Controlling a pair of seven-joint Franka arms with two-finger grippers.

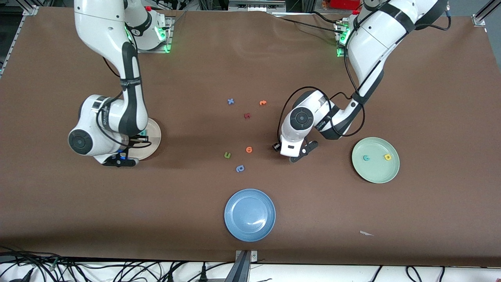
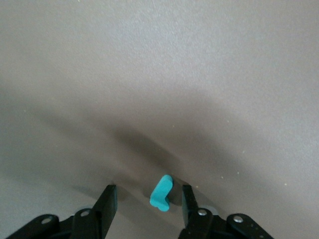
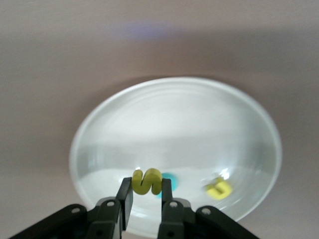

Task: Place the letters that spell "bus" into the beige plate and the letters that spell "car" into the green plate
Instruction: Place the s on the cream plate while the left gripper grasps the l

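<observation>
Over the beige plate (image 1: 155, 133), at the right arm's end of the table, my right gripper (image 3: 146, 193) is shut on the yellow s (image 3: 146, 181). In that plate (image 3: 174, 124) lie a teal letter (image 3: 171, 179), partly hidden by a finger, and a yellow letter (image 3: 218, 189). My left gripper (image 2: 147, 199) is low over the table with its fingers open on either side of the thin teal r (image 2: 162, 192). The r lies on the table closer to one finger and touches neither. The green plate (image 1: 375, 172) holds the teal c (image 1: 366, 158) and the yellow a (image 1: 387, 157).
A blue plate (image 1: 249, 214) sits near the table's front edge. Loose letters lie mid-table: a blue x (image 1: 231, 101), an orange one (image 1: 262, 102), a dark red one (image 1: 247, 115), an orange round one (image 1: 249, 149), a green u (image 1: 227, 155) and a blue p-shape (image 1: 240, 169).
</observation>
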